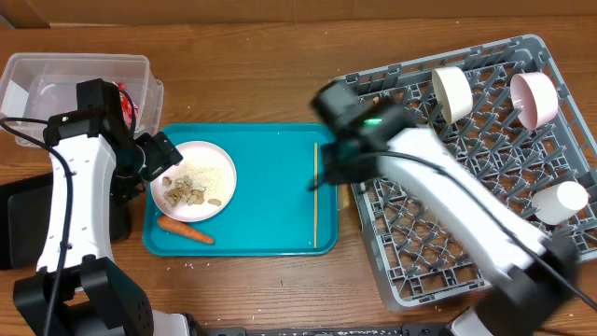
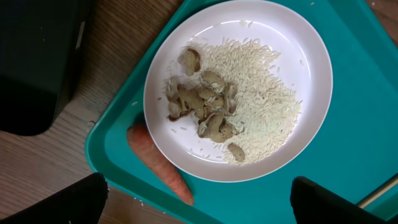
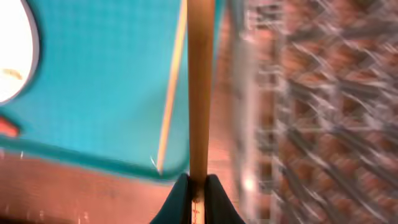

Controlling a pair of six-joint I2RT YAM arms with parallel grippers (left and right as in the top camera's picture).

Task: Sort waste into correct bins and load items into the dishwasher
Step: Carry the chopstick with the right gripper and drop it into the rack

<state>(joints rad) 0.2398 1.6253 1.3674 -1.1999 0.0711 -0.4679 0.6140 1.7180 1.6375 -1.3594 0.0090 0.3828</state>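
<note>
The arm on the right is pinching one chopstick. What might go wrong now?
The right jaws hold the thin chopstick, seemingly near one end, so it may swivel or slip out. Its long free end could snag on the lattice of the grey rack. The second chopstick lies close beside it on the teal tray and might get knocked.

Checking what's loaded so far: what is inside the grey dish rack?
A white bowl, a pinkish bowl and a white cup sit in the rack. The right arm covers a strip of its floor, so anything beneath is hidden.
</note>
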